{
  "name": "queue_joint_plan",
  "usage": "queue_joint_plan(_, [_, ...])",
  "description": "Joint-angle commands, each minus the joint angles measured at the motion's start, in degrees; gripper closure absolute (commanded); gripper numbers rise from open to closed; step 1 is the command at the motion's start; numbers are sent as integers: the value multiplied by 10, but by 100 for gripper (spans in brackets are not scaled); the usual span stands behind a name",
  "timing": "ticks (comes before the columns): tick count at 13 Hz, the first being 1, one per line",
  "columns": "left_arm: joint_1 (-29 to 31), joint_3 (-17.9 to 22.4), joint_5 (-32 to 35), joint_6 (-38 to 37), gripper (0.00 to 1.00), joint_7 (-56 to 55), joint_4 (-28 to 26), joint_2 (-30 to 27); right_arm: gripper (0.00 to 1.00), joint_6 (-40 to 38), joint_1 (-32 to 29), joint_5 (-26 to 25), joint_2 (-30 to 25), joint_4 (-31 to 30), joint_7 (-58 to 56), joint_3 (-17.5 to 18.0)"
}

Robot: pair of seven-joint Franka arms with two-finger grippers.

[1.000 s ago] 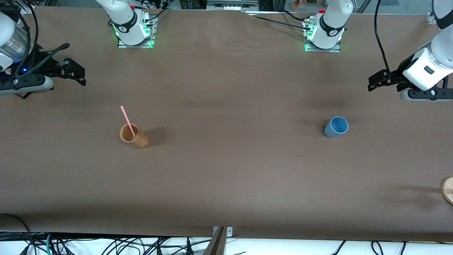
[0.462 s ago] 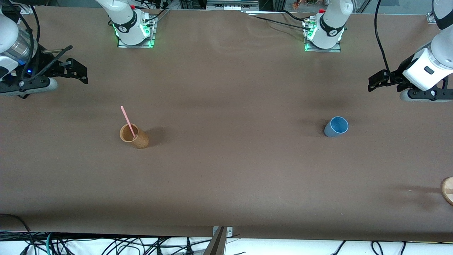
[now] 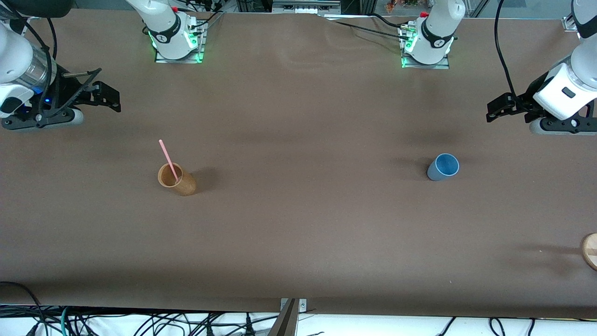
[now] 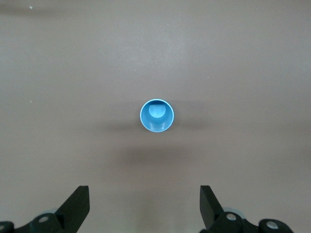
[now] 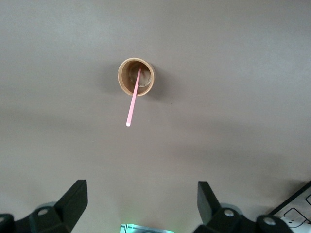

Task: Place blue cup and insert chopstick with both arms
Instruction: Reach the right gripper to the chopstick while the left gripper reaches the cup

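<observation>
The blue cup (image 3: 442,167) stands upright toward the left arm's end of the table; it also shows in the left wrist view (image 4: 157,116). The pink chopstick (image 3: 168,160) leans inside a tan cup (image 3: 177,179) toward the right arm's end, and both show in the right wrist view, the chopstick (image 5: 133,103) in the tan cup (image 5: 136,76). My left gripper (image 3: 495,108) is open and empty, high over the table's end, well apart from the blue cup; its wrist view shows the same (image 4: 144,206). My right gripper (image 3: 108,96) is open and empty, away from the tan cup; its wrist view agrees (image 5: 141,204).
The table (image 3: 298,224) is covered in brown cloth. A round wooden piece (image 3: 590,250) sits at the edge of the view by the left arm's end, nearer the front camera. The arms' bases (image 3: 175,35) stand along the back edge.
My right gripper has drifted a little toward the table's middle. My left gripper has barely moved. The cups and chopstick have not moved.
</observation>
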Motion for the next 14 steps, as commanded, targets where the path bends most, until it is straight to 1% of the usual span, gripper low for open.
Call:
queue_joint_plan(1, [2, 0, 0, -4, 0, 10, 21, 15, 0, -3, 0, 8, 6, -2, 3, 1])
queue_joint_plan(4, [2, 0, -1, -4, 0, 9, 21, 15, 0, 24, 0, 4, 15, -27, 5, 2])
queue_joint_plan(6, [0, -1, -2, -4, 0, 11, 21, 16, 0, 74, 0, 6, 19, -66, 7, 3])
queue_joint_plan(8, [-7, -3, -2, -2, 0, 13, 20, 20, 0, 117, 0, 6, 47, -81, 8, 8])
queue_joint_plan(11, [-33, -8, -1, -1, 0, 8, 22, 76, 0, 178, 0, 5, 104, -82, 5, 16])
queue_joint_plan(12, [-33, -8, -2, 4, 0, 7, 20, 90, 0, 198, 0, 5, 118, -84, 3, 19])
queue_joint_plan(14, [-35, -10, -1, 65, 0, 8, 5, 128, 1, 248, 1, 4, 139, -97, 4, 28])
